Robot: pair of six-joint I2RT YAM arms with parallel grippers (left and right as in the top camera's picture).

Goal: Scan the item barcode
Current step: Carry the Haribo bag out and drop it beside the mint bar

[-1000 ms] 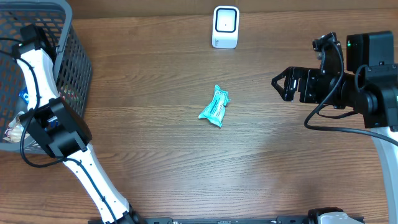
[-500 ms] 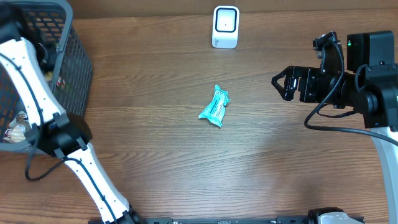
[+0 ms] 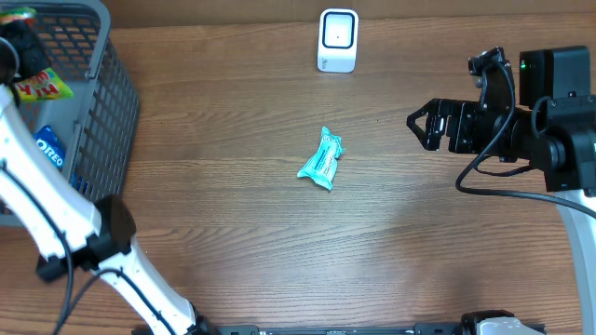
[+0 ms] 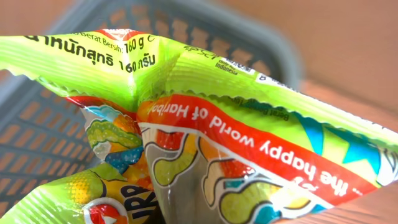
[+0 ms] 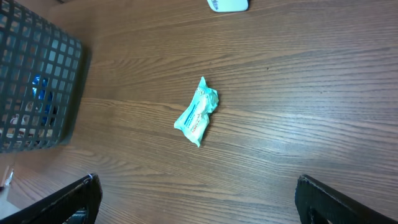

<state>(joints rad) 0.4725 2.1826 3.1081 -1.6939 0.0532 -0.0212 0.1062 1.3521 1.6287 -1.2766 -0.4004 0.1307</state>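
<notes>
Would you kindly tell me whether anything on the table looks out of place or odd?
The teal packet lies alone mid-table, askew and crumpled at one end, away from both the basket and the white scanner. Nothing looks spilled or broken.

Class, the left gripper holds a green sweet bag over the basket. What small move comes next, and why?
Probably swing the bag right toward the white scanner: the left gripper is shut on it over the basket, far from it.

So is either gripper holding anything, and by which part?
Left gripper holds the green candy bag over the basket; grip spot hidden. Right gripper open, empty.
</notes>
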